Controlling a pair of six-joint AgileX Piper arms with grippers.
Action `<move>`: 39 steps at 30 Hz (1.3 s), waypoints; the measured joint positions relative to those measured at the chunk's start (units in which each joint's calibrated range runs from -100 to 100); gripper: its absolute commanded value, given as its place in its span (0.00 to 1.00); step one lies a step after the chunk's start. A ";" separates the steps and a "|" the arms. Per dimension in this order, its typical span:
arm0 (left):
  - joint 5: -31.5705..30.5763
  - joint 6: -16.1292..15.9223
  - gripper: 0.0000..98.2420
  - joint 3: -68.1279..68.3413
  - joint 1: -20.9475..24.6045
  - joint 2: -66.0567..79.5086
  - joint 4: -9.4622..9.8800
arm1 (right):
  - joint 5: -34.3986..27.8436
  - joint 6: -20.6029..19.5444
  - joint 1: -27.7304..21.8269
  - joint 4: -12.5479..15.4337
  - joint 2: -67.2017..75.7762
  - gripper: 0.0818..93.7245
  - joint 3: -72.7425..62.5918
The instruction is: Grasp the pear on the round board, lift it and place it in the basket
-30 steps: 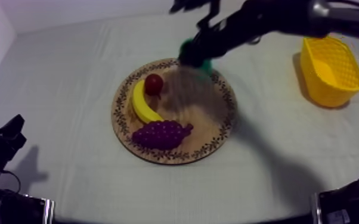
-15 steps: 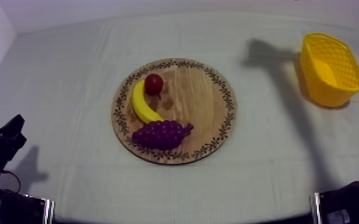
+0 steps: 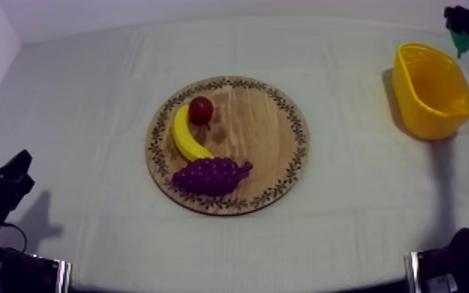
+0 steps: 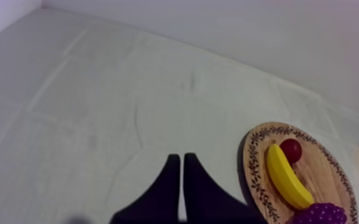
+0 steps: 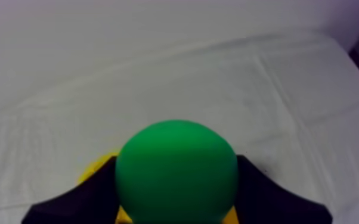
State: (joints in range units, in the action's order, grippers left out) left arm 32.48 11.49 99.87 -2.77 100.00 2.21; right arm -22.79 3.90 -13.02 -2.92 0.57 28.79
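The green pear (image 5: 176, 173) sits clamped between the black fingers (image 5: 77, 199) of my right gripper (image 3: 463, 22), which is shut on it and hangs above the far rim of the yellow basket (image 3: 432, 92) at the table's right. A green tip of the pear (image 3: 461, 43) pokes out under the gripper in the top view. The basket's yellow rim (image 5: 98, 168) peeks out beneath the pear. My left gripper (image 4: 179, 164) is shut on nothing, its fingers together as a wedge over bare cloth left of the wooden board (image 3: 261, 140).
On the board (image 4: 325, 173) lie a banana (image 3: 185, 136), a small red fruit (image 3: 201, 110) and a bunch of grapes (image 3: 210, 175). My left arm (image 3: 0, 195) rests low at the left edge.
My right arm has carried the pear from over the board's far edge away to the right; it now hangs over the basket.
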 measured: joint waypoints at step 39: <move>0.00 0.00 0.00 0.00 0.00 0.00 0.00 | 3.66 0.78 1.12 4.15 -12.39 0.41 10.88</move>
State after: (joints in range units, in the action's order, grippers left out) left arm 32.48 11.49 99.87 -2.77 100.00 2.21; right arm -19.13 4.69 -11.89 1.23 -11.82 39.67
